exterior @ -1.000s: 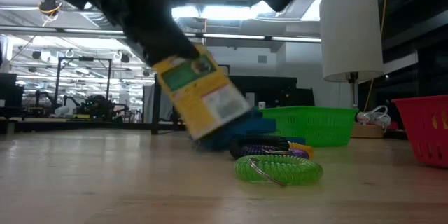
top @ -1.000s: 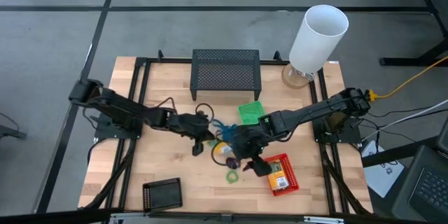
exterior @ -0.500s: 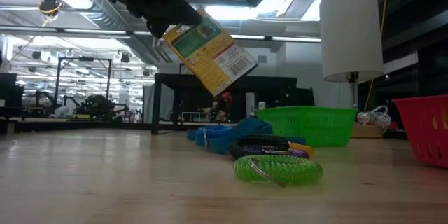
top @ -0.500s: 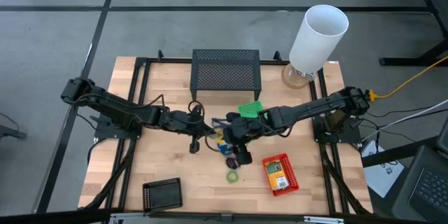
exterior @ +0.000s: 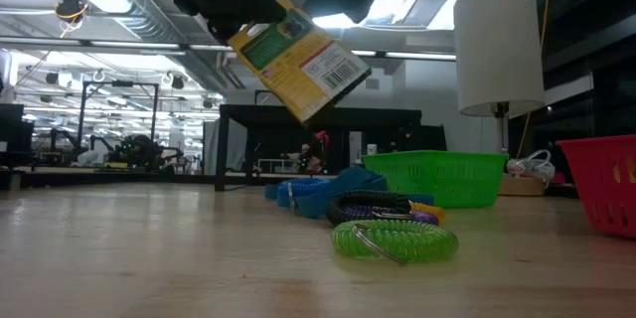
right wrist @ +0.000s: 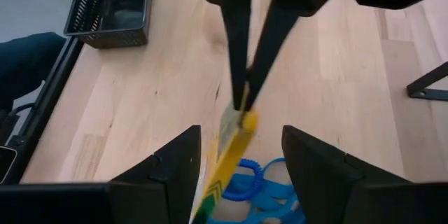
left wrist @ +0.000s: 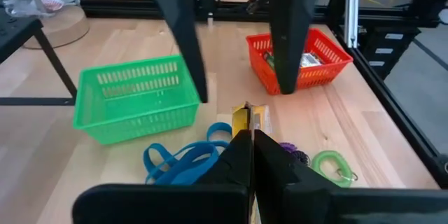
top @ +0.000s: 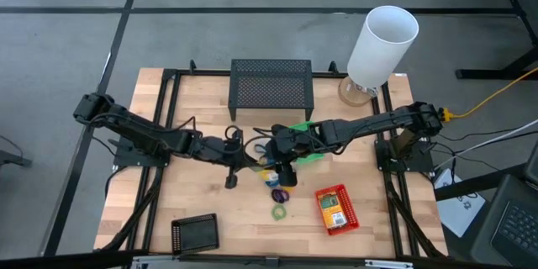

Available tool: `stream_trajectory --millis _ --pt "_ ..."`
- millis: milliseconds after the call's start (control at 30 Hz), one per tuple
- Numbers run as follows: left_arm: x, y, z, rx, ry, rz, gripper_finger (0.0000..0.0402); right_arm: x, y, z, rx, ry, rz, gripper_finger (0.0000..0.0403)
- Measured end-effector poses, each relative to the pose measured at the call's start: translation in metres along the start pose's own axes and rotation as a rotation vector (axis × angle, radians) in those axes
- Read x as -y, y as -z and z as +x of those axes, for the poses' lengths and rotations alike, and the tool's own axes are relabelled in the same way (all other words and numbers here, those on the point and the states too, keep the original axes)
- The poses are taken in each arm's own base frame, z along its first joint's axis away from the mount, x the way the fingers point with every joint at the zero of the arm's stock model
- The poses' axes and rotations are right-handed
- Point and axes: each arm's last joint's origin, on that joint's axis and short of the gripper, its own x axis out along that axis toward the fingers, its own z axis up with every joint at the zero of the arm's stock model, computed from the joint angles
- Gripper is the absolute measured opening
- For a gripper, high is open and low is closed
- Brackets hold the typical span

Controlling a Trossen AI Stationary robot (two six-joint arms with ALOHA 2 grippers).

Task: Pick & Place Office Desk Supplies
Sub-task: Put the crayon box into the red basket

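A yellow-and-green flat pack hangs in the air over the table's middle, held by my shut left gripper. My right gripper is open, and its two fingers stand on either side of the pack without touching it. Below the pack, blue band loops, a purple ring and a green ring lie on the table. A green basket stands behind them. A red basket holds another pack. A black basket sits near the near edge. My left gripper pinches the pack's upper end between its two fingers, which slant down from above. The pack is lifted clear of the table and hangs tilted below the fingers, with its lower corner pointing down.
A wide black mesh stand stands at the far edge, and a tall white cylinder at the far right corner. A black frame borders the table. Bare wood lies to the left, between the rings and the black basket.
My left gripper has risen and lifted the pack clear of the blue bands, where its lower end rested. The pack now hangs higher and tilted the same way. My right gripper has moved from beside the red basket toward the far edge, up to the pack.
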Motion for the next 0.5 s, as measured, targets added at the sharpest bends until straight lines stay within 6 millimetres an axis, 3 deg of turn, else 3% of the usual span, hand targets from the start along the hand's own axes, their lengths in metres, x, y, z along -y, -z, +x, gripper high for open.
stream_trajectory --millis 233,500 --pt "-0.001 -0.002 0.0 0.008 -0.029 0.039 0.0001 0.001 0.0 0.002 -0.001 0.0 0.005 0.0201" --pt "0.003 -0.029 -0.002 0.085 -0.033 0.105 0.0001 0.002 0.001 0.008 -0.004 0.004 0.011 0.0201"
